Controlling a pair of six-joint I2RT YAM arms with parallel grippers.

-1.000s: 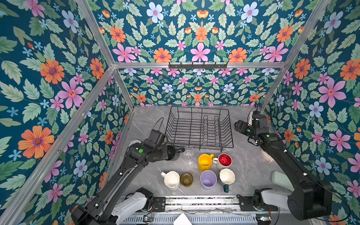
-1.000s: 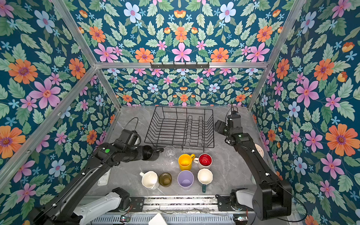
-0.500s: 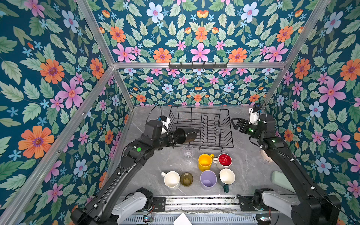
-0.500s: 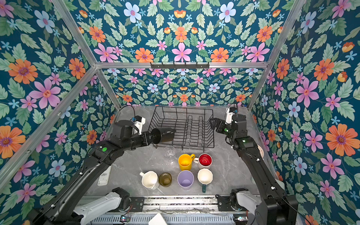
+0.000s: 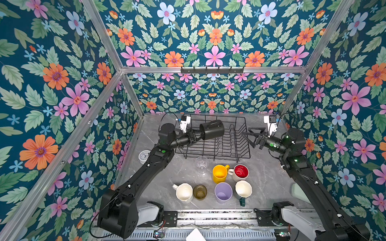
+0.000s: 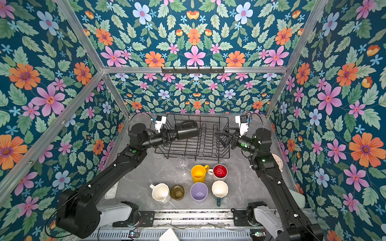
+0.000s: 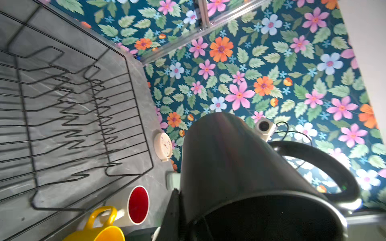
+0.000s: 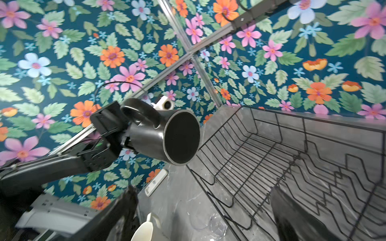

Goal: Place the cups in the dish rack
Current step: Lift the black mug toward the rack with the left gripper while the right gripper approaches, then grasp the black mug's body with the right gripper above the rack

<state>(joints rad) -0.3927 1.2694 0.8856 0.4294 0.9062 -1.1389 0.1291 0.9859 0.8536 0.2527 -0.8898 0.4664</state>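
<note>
Left tool [image 5: 198, 136] is pinching the black mug [image 5: 213, 129] by the wall of its rim. The left wrist view shows one finger [image 7: 173, 208] flat against the outside of the lip, and its partner is hidden, presumably inside. The mug hangs sideways in the air over the middle of the dish rack [image 5: 229, 144], handle up, base pointing across at the right tool [image 5: 248, 139]. That one hovers at the rack's right end with its jaws spread wide and nothing between them.

Now, how does this mug handle? It looks hard, glossy and rigid, so no give under the pads, and probably slick. All its weight sits out beyond the pinch, so I'd expect it to want to swivel in that grip if the wrist turns sharply. The rim wall is a fair place to hold it. The handle loop would be the other option.

Seven more cups wait on the table [image 5: 267, 177] in front of the rack:
- clear glass [image 5: 201, 164], which looks the most fragile and hardest to see
- yellow mug [image 5: 219, 173]
- red-inside mug [image 5: 241, 172]
- white mug [image 5: 184, 192]
- olive glass [image 5: 199, 192]
- lilac tumbler [image 5: 223, 192]
- cream-inside mug [image 5: 243, 188]

They stand close together, some touching, so a rim pinch from above looks cleaner than a side grab. The rack holds nothing yet.
</note>
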